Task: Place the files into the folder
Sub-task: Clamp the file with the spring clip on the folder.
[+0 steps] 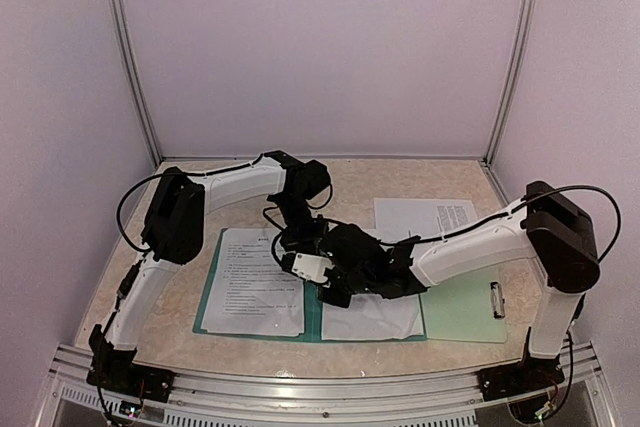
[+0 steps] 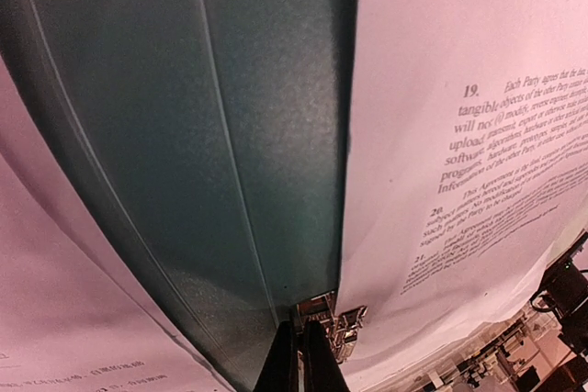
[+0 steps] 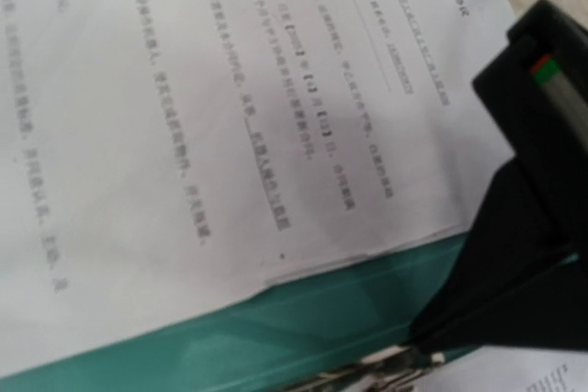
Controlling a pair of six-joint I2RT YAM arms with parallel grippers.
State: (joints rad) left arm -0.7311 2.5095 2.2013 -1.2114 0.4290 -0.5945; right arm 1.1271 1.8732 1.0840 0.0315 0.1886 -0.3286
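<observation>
Parked over the open folder (image 2: 230, 135) with files (image 1: 255, 282) on both halves – left gripper (image 2: 299, 355) pinched closed, same for the right gripper (image 1: 335, 292)

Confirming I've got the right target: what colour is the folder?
The folder is dark teal-green, clearest in the left wrist view.

Pale walls (image 1: 320, 47), aluminium posts (image 1: 128, 57) (corners), beige tabletop (image 1: 430, 179).
</observation>
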